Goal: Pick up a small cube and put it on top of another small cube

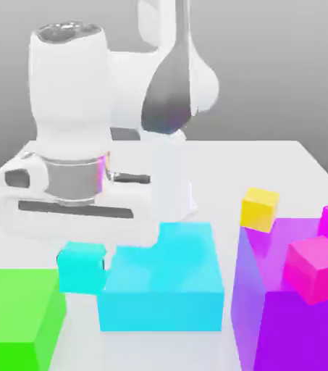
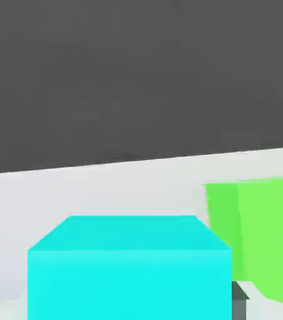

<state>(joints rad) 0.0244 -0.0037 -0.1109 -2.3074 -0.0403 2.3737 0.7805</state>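
Small cyan cube [image 2: 130,281], dark expanse [image 2: 137,81] behind

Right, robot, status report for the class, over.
Gripper closed on small plain turquoise cube. Not yet stacked. Large bright green block nearby, possibly in the way.

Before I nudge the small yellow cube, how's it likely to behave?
The yellow cube looks rigid, so it probably won't squash. Its flat faces suggest sliding rather than rolling. Sitting up at the purple block's edge, it could well drop off.
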